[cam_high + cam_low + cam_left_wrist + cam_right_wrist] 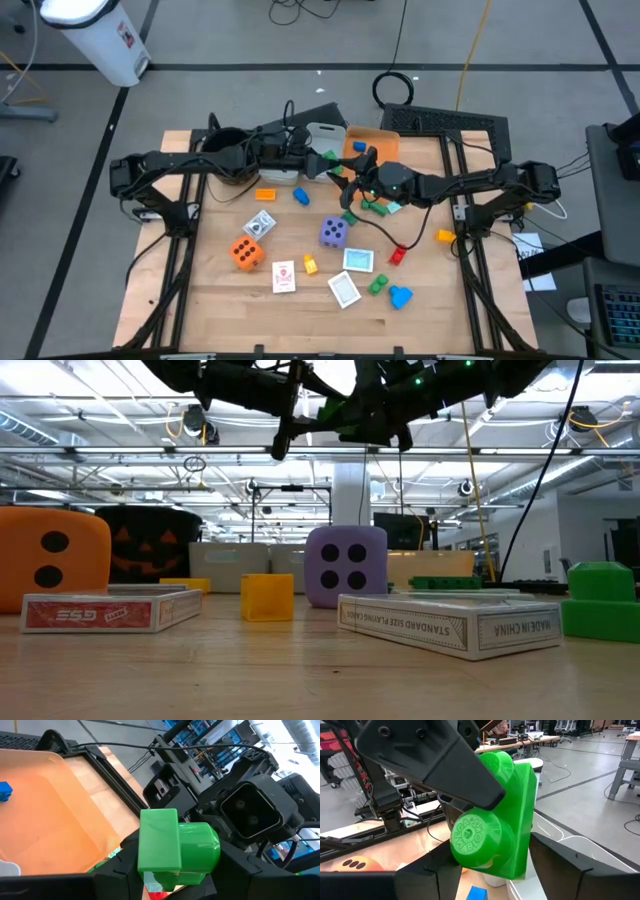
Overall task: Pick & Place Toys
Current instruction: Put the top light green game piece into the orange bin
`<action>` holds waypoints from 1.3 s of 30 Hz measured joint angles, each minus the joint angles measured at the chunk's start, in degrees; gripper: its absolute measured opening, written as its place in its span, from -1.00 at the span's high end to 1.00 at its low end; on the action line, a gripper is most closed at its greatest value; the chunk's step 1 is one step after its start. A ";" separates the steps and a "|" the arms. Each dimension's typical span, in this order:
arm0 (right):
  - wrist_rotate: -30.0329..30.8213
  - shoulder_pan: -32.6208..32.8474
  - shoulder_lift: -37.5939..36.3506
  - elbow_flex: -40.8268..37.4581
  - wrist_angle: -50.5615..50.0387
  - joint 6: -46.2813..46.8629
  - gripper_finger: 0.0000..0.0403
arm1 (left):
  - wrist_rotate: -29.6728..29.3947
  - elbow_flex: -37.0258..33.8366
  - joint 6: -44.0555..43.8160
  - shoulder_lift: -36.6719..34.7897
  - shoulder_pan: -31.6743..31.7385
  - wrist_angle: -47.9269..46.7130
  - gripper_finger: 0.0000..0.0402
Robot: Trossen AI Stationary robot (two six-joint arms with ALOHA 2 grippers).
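Note:
High over the middle of the table my two grippers meet tip to tip. My left gripper (177, 872) is shut on a green two-stud block (175, 845), which fills the right wrist view (505, 815). My right gripper (495, 870) is open, with one finger on either side of the same block; whether they touch it I cannot tell. Below them on the tabletop rest an orange die (247, 252), a purple die (334, 233), several card boxes (285, 276) and small coloured blocks (400, 296). My left gripper pinches the green block between its two fingers, one toward the flat base side (150, 855), the other toward the stud side (207, 855). One dark finger (430, 755) lies across the studs. The fingers reach in about level from the table's left, and the block is lifted clear.
At the far edge stand an orange bin (375, 143), a grey bin (322, 133) and a black pot (228, 150). A green block (374, 207) and an orange one (265, 194) lie on the table just below the two arms. The near strip of the table is bare wood (230, 310).

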 joint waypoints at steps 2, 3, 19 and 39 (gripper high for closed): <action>-0.08 0.02 0.00 0.00 0.04 -0.03 0.01 | 0.10 0.00 0.04 0.00 -0.08 -0.37 0.11; -0.22 0.02 0.00 -0.02 0.06 -0.14 0.03 | 0.06 0.02 0.04 0.00 -0.15 -0.63 0.11; 0.31 0.02 0.02 -0.02 -0.40 -1.15 0.21 | -0.40 0.04 0.64 -0.04 -0.15 -0.95 0.11; 0.55 -0.01 0.02 -0.02 0.38 -3.49 0.31 | 0.02 0.04 3.19 -0.04 -0.15 -1.14 -0.08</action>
